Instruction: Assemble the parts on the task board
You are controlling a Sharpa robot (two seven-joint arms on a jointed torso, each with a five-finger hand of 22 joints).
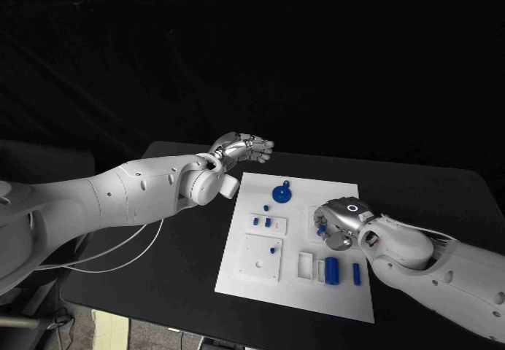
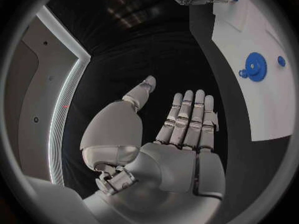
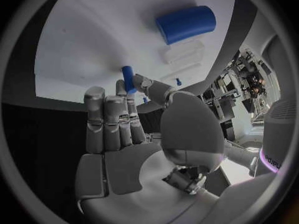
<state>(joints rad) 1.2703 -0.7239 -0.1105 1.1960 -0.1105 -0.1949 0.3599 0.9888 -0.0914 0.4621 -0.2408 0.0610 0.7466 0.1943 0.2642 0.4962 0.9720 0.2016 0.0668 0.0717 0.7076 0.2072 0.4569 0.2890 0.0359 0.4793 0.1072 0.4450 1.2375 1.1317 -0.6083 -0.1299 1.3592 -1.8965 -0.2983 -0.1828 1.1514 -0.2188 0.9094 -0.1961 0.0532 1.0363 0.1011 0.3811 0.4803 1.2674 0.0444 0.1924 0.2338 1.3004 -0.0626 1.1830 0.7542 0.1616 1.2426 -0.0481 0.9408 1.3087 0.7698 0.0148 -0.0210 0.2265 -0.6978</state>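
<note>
A small blue peg [image 3: 127, 78] is pinched between thumb and fingertips of the right hand [image 1: 342, 219], above the right middle of the matte white task board [image 1: 316, 299]. The left hand [image 1: 244, 149] is held flat and empty off the board's far left corner, fingers straight and side by side. A toothed blue gear [image 1: 282, 194] is seen near the far edge, a smooth blue cylinder [image 1: 331, 269] near the front.

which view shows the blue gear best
The left wrist view: the blue gear lies flat on the task board, teeth visible, nothing covering it. The head view shows the gear smaller, near the board's far edge. The right wrist view looks at other parts, so it adds nothing about the gear.
</note>
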